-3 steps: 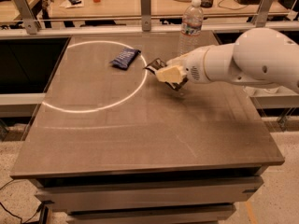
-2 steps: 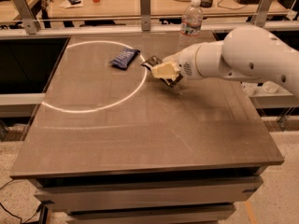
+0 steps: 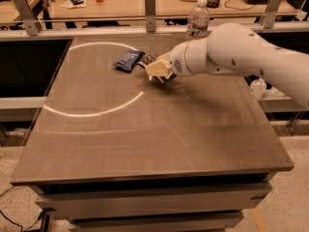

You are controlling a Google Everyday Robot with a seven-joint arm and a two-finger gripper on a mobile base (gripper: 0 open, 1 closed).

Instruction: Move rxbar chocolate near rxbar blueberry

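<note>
The rxbar blueberry [image 3: 127,60], a dark blue crinkled wrapper, lies at the far middle of the table [image 3: 154,129]. My gripper [image 3: 155,71] is just to its right, low over the table top. It is shut on the rxbar chocolate [image 3: 144,62]. The bar's dark ends show, one sticking out below right of the cream fingers [image 3: 158,68], the other to the upper left and almost reaching the blue wrapper. Only the middle of the bar is hidden by the fingers of the white arm [image 3: 241,52], which comes in from the right.
A clear water bottle [image 3: 198,18] stands at the table's far edge behind the arm. A rail with metal posts [image 3: 150,4] runs along the back, with a cluttered desk beyond. A bright ring of reflected light [image 3: 96,111] lies on the table's left half.
My gripper has moved left and slightly away with the rxbar chocolate, closing the gap to the rxbar blueberry. The blue wrapper has not moved.
</note>
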